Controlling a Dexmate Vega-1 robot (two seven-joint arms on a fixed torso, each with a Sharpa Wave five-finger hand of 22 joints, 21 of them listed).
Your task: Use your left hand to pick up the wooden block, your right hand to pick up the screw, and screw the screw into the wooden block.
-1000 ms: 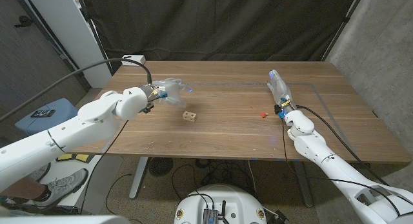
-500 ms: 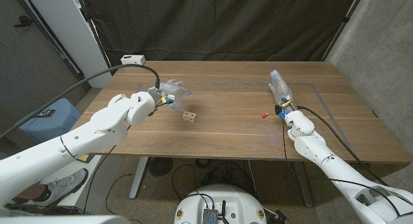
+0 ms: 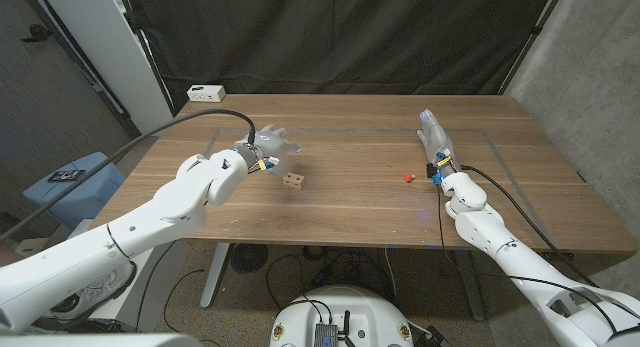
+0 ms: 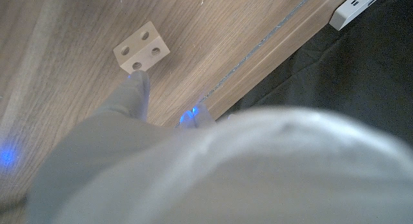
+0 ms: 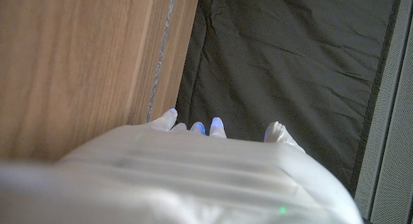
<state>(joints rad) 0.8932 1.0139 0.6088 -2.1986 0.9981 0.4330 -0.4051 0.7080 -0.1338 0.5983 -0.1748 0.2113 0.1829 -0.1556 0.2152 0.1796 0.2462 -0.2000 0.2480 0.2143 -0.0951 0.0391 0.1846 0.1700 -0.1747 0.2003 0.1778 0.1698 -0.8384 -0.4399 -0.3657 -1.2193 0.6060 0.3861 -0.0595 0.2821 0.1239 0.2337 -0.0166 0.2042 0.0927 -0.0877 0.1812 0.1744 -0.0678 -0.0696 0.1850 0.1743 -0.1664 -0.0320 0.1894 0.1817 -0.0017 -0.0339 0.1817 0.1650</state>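
1. Wooden block (image 3: 293,179), a small pale cube with round holes in its faces, is sitting on the table (image 3: 350,212) left of centre, with the left hand (image 3: 268,145) hovering just behind it, fingers spread and holding nothing.

2. In the left wrist view, the block (image 4: 142,47) is showing two faces with two drilled holes each, and one fingertip (image 4: 137,82) is reaching toward its near edge; whether it is touching cannot be told.

3. Screw (image 3: 407,176), seen as a small red speck, is lying on the wood right of centre, well apart from the block and just beside the right hand (image 3: 435,142).

4. That right hand is standing on its edge with fingers stretched out straight toward the far side of the table, gripping nothing; in the right wrist view its fingertips (image 5: 217,126) are pointing past the table edge toward the dark curtain (image 5: 290,62).

5. Judging by its look, the block is likely light, rigid and not fragile, so a firm pinch across two opposite plain sides should be holding it well while leaving a holed face open for the screw.

6. The screw appears tiny and hard, and it may be rolling or slipping away under a clumsy touch; taking it by the head between thumb and a finger seems the safest hold.

7. A white power strip (image 3: 206,92) is lying at the table's far left corner.
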